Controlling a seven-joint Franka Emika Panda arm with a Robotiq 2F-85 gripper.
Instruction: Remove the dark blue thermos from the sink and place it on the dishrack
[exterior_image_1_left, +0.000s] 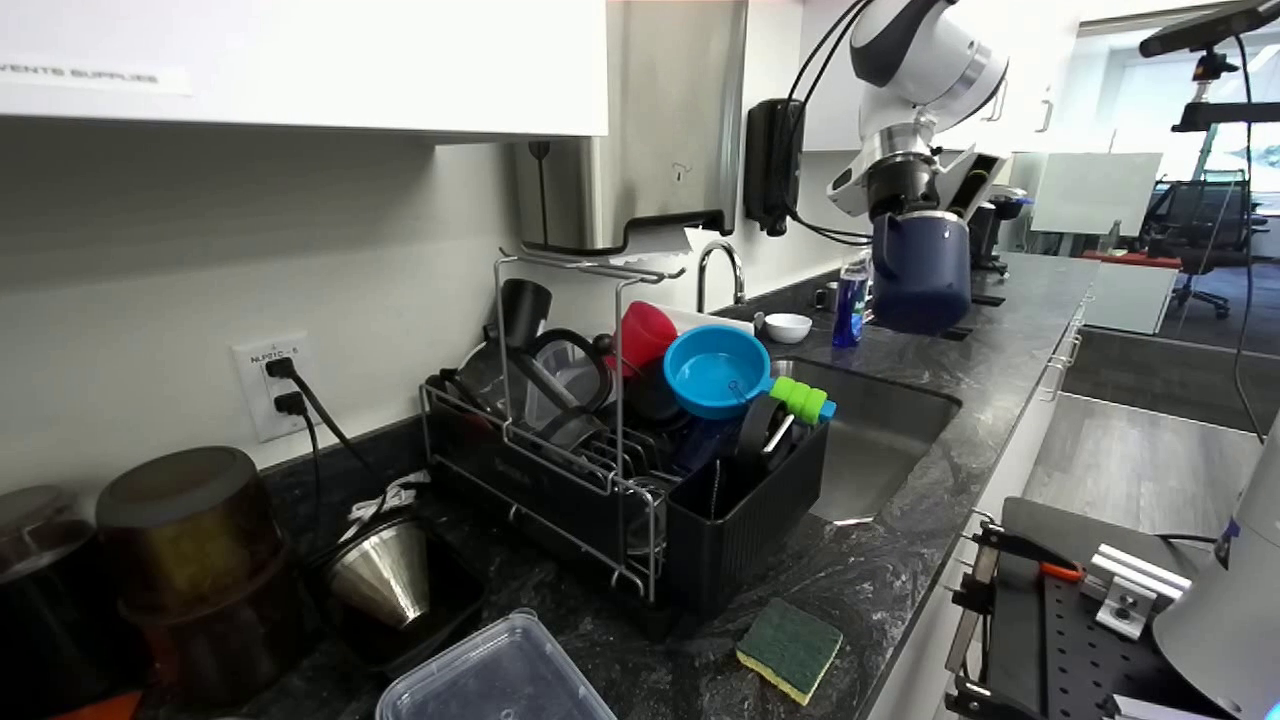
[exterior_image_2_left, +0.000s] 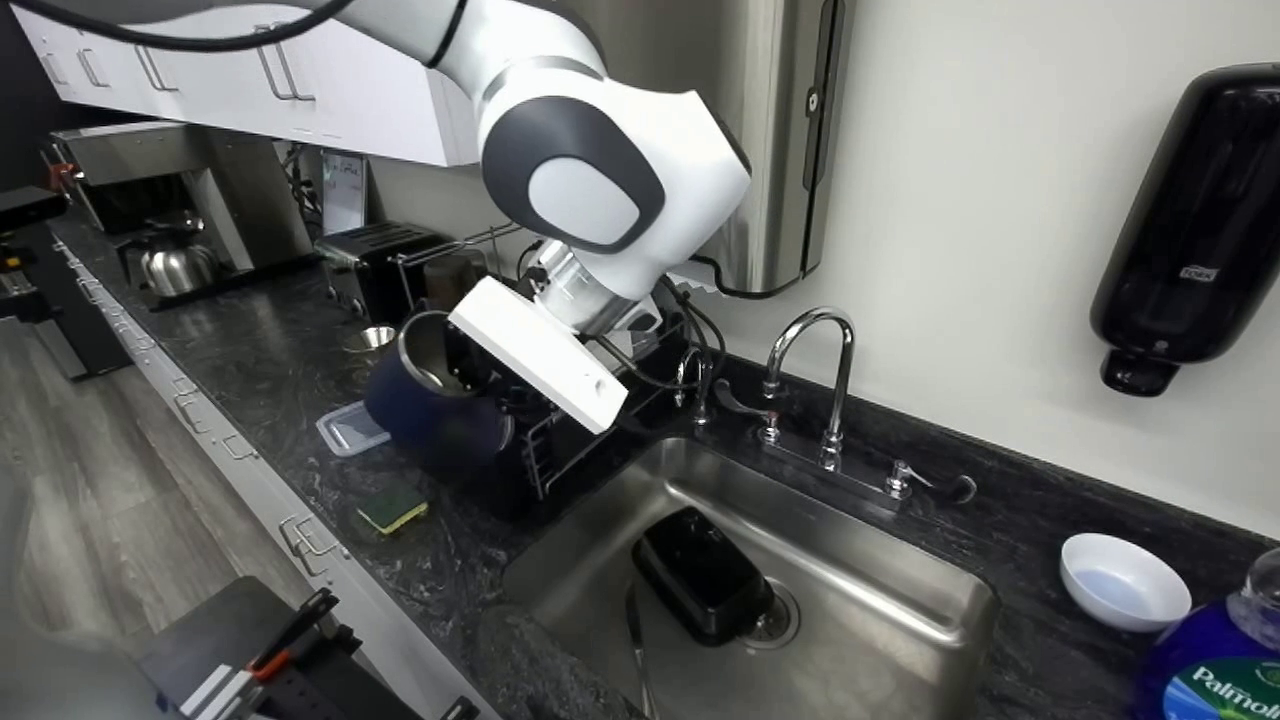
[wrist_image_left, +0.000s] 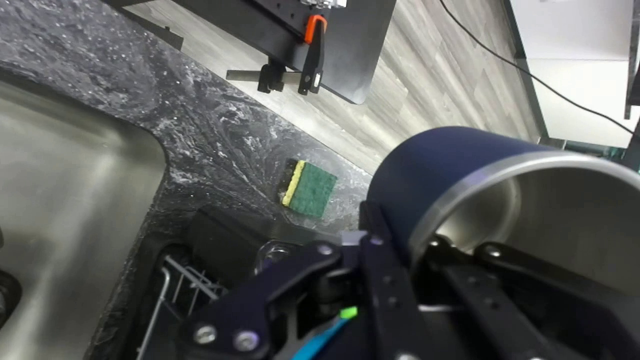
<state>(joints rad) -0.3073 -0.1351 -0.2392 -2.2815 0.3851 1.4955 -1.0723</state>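
Dark navy-blue cylindrical thermos (exterior_image_2_left: 425, 410), open metal rim, is out of the sink and hanging in the air; in an exterior view it leans, mouth toward the wrist. Black two-finger gripper (wrist_image_left: 407, 240) closed on the thermos wall at the mouth, one finger inside, one outside. Weight hangs well to one side of that pinch, so a twist or slip at the smooth rim looks the first risk, likelier with a quick swing. The rectangular stainless-steel sink (exterior_image_2_left: 880, 640) lies off to one side. Setting down is the harder part, I judge: the large black wire-frame dishrack (exterior_image_1_left: 540, 490) is crowded, a bright light-blue round bowl (exterior_image_1_left: 713, 370) perched high near its sink end, a red cup (exterior_image_1_left: 645, 335) just behind. Too low an approach could knock the bowl loose, or catch the thermos on the tall grey wire upright (exterior_image_1_left: 619, 400). Let go over heaped dishes rather than firm support, it might tip and roll toward the green-and-yellow sponge (exterior_image_1_left: 790, 650). Height above the rack: cannot tell.
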